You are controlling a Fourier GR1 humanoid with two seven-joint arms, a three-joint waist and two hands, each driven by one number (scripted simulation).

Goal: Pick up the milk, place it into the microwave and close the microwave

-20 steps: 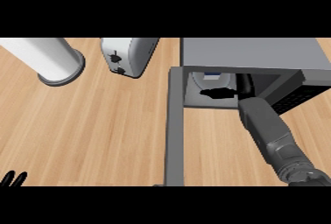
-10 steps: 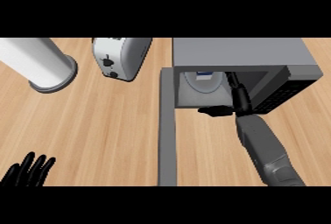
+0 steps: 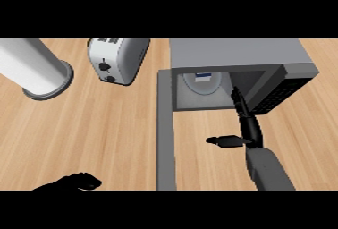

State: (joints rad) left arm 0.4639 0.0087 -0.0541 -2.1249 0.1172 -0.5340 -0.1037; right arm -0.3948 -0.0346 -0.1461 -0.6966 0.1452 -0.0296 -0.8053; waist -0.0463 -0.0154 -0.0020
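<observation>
Here the right hand [image 3: 247, 127] sits at the mouth of the microwave [image 3: 238, 56], its fingers [image 3: 238, 99] stretched straight and close together, pointing into the opening along its right inner wall. The thumb sticks out sideways to the left, over the wooden counter [image 3: 86, 138] in front of the opening. Nothing is held between fingers and thumb; the hand is empty and relaxed.

The milk [image 3: 203, 82] stands inside the microwave, toward the left and back of the cavity, showing as a small blue-and-white box on the round turntable. It lies to the left of the fingertips and a little beyond them, apart from them, with bare cavity floor between. No finger touches it.

The grey forearm runs from the wrist down and right to the lower edge of the view. The microwave door [image 3: 165, 134] stands open, seen edge-on as a long grey strip reaching from the left side of the opening toward the lower edge.

Farther left, a toaster [image 3: 119, 58] stands on the counter near the top, and beyond it a white cylinder with a round base [image 3: 33, 67].

The left hand [image 3: 76, 182] shows at the lower left edge, its fingers curled in on themselves around nothing.
</observation>
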